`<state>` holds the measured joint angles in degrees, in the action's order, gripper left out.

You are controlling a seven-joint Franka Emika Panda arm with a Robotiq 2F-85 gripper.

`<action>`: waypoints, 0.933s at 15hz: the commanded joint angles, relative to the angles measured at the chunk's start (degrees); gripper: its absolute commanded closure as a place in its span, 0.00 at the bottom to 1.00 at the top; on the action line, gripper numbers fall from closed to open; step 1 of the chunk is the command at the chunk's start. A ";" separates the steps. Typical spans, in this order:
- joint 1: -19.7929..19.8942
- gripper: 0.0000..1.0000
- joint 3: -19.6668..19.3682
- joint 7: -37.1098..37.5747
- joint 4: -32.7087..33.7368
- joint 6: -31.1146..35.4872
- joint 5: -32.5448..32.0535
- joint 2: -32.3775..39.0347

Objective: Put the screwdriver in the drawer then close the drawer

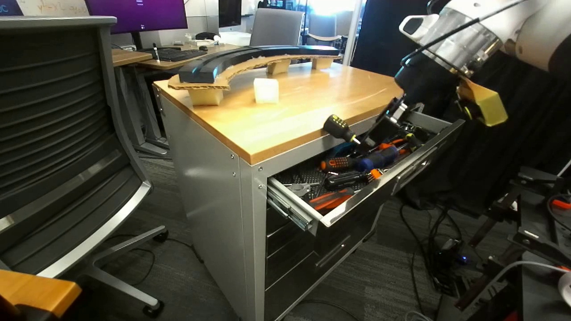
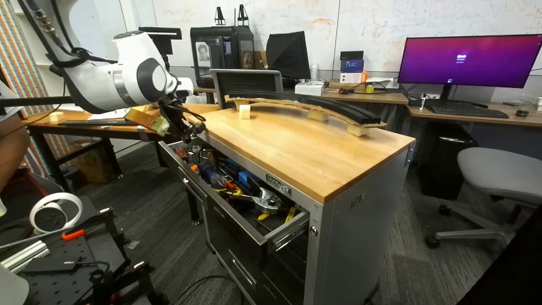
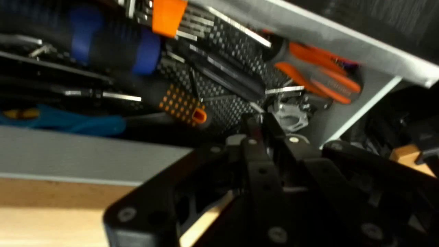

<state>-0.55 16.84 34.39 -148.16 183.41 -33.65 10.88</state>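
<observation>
Over the drawer [image 1: 366,194], jaws aslant.

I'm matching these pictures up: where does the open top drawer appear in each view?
In an exterior view: the open drawer, right of centre.
In an exterior view: the drawer, left of centre.
Wrist view: the drawer takes most of the upper half.
Shared landmark: the wooden top, above the drawer in both exterior views, at lower left in the wrist view.
</observation>
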 commanded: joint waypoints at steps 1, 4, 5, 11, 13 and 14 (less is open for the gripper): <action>-1.91 0.98 -0.12 -10.53 -4.33 -3.57 10.51 -2.79; 0.24 0.98 0.90 -11.63 -4.16 -4.76 11.48 -3.57; -0.46 0.98 0.40 -12.82 -3.70 -5.29 12.28 -3.81; -0.86 0.45 0.44 -13.04 -2.07 -9.23 12.00 -5.26; 0.13 0.28 2.46 -14.26 -2.69 -13.93 15.30 -6.67; 0.04 0.21 2.62 -13.91 -3.16 -17.50 16.58 -7.75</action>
<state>-1.28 17.39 21.87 -150.33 173.19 -20.88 6.92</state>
